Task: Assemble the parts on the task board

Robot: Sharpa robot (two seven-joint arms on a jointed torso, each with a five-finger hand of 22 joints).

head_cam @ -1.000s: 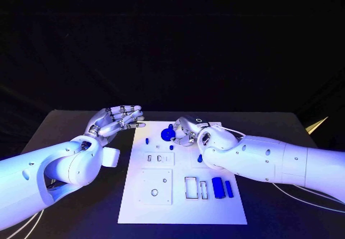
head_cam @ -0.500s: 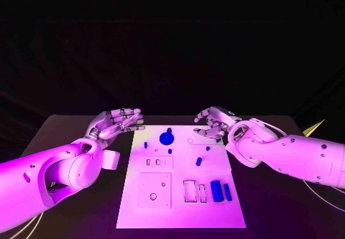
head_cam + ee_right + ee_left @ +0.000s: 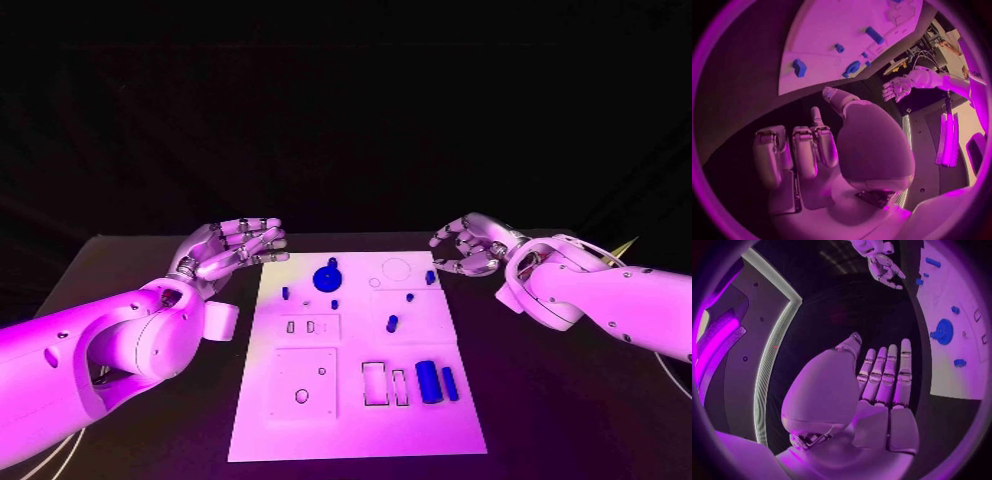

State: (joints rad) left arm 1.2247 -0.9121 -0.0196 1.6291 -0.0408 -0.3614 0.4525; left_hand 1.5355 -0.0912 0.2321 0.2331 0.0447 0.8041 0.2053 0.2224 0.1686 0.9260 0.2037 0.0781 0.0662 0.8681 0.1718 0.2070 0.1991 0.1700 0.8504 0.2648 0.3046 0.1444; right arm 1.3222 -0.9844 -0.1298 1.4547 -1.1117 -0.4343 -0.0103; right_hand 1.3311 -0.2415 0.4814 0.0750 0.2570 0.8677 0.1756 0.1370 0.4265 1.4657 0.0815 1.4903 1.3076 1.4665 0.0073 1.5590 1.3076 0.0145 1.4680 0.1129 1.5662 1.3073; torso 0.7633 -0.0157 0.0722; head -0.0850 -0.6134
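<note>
A white task board (image 3: 361, 420) lies in the middle of the black bench (image 3: 130, 300). Small blue parts sit on it: a round one (image 3: 327, 278) near the far end, a little peg (image 3: 391, 323) in the middle, and two long ones (image 3: 437, 382) side by side near the front right. The left hand (image 3: 231, 246) is held up just past the board's far left corner, holding nothing, fingers a bit bent. The right hand (image 3: 472, 246) is up by the far right corner, fingers curled, with nothing in it.

Robot lab: black table (image 3: 562, 400), dark backdrop.
</note>
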